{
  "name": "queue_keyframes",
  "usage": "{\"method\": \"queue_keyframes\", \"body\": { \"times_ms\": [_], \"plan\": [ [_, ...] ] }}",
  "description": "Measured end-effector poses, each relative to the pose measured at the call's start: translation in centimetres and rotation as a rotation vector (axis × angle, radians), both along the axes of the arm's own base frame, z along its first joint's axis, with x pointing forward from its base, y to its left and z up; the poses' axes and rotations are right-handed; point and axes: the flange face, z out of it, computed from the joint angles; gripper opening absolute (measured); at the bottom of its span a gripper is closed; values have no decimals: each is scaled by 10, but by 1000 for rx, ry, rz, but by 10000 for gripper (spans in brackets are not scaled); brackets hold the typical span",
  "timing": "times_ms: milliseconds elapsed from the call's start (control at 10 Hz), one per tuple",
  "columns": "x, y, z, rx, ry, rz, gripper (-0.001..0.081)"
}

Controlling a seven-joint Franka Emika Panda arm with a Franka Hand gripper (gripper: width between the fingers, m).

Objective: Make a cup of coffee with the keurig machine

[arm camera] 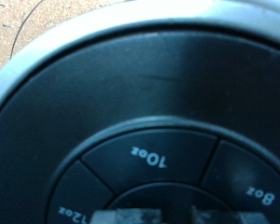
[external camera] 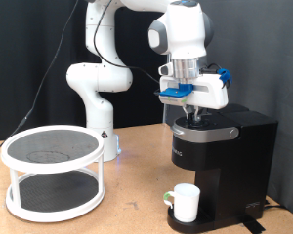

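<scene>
The black keurig machine (external camera: pixel 217 156) stands at the exterior view's right, its lid down. A small white cup (external camera: pixel 185 202) sits on its round drip tray under the spout. My gripper (external camera: pixel 194 114) points straight down onto the lid's top, touching or just above it. The wrist view is filled by the lid's dark round button panel (arm camera: pixel 149 140) with a "10oz" button (arm camera: pixel 147 157), an "8oz" button (arm camera: pixel 257 191) and a "12oz" button (arm camera: pixel 73 213) very close. Dark blurred finger ends show at that view's edge; the finger gap cannot be made out.
A white round two-tier stand (external camera: pixel 54 171) with dark mesh shelves stands at the exterior view's left on the wooden table (external camera: pixel 137 205). The arm's white base (external camera: pixel 96 107) rises behind it. A black curtain hangs behind.
</scene>
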Motion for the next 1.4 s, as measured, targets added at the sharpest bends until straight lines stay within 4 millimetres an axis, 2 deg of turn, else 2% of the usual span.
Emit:
{"method": "queue_keyframes", "body": {
  "times_ms": [800, 1100, 1400],
  "plan": [
    [-4, 7, -3, 59, 96, -7, 0],
    [-3, 1, -5, 95, 156, -25, 0],
    [6, -14, -6, 124, 175, -66, 0]
  ]
}}
